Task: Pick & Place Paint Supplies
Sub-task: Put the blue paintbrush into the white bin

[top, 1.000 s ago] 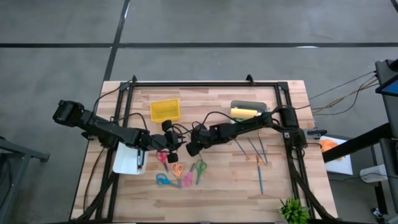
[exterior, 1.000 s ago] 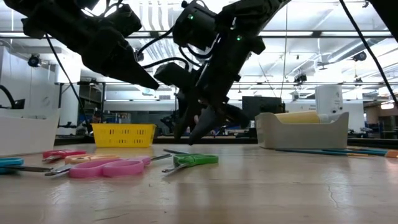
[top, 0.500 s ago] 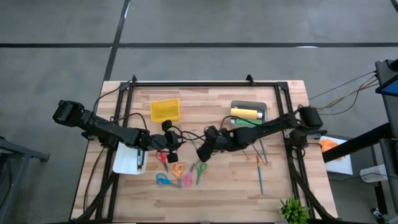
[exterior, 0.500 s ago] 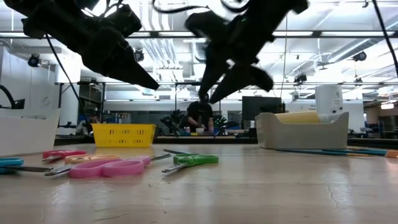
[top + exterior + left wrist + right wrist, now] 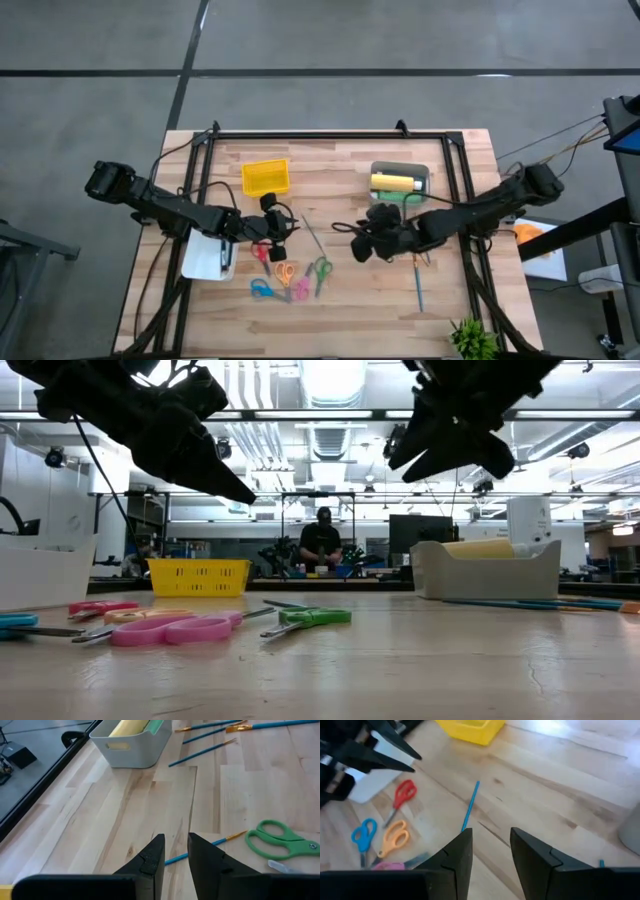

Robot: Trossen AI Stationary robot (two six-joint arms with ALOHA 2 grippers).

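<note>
While both jaws hang parted and empty above the worktop point(image 5: 340, 300), a teal brush point(image 5: 312, 234) lies loose at mid-table, likely next. The grey bin point(image 5: 424, 172) at far right already holds the yellow bottle point(image 5: 393, 182), so it reads as the drop spot.

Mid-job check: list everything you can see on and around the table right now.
yellow basket: one, yellow, far side of the table, left of centre
grey bin: one, grey, far right
yellow bottle: one, yellow, lying in the grey bin
green bottle: one seen, green, in the grey bin beside the yellow one
white bin: one, white, left edge
scissors: five, red, orange, green, blue, pink, near side, left of centre
lone brush: one, teal, table centre
brushes: several, teal, on the table near the grey bin
plant: one, green, near right corner
person: one, dark clothes, room behind
left end effector: open, empty, above the scissors
right end effector: open, empty, mid-table
</note>
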